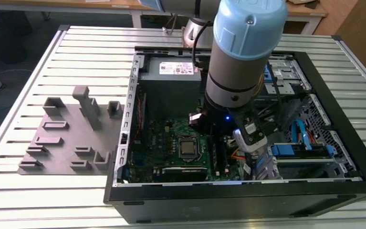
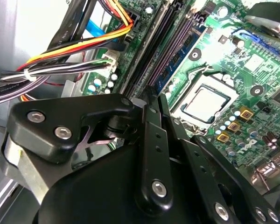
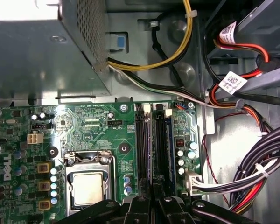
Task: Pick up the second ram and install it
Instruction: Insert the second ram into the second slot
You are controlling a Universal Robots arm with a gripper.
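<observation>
Seating a memory stick well depends on squareness, and that is what should be watched here. In the second wrist view the tool (image 2: 151, 100) is seen with its two fingers drawn close together, apparently clamped on the thin top edge of the second ram (image 3: 153, 144). The stick stands upright on edge in line with the memory slots (image 3: 141, 144), at or in one of them. How deep it sits cannot be told.

Judged from this, the push should be kept straight down along the slot, with the stick held parallel to its neighbours. Any tilt toward one end would be likely to jam a corner or leave a latch unclosed. The grip is best kept light enough that the thin board is not bent.

Just beside the slots the green motherboard (image 3: 84, 121) is spread out, with the bare metal-capped processor (image 3: 87, 186) in its socket. On the other side a bundle of black, red and yellow cables (image 3: 266, 163) lies near the tool's path — enough room is left, it seems, but not much. Beyond the board the grey power supply box (image 3: 37, 51) is mounted against the wall.

In the exterior view the arm (image 1: 240, 62) is lowered into the open black computer case (image 1: 335, 186). The case is laid on its side on a ribbed aluminium surface (image 1: 17, 157). At the exterior view's left a grey fixture block (image 1: 74, 138) is set just beside the case. Farther off, a wooden desk (image 1: 106, 5) and dark floor (image 1: 5, 57) are seen.
</observation>
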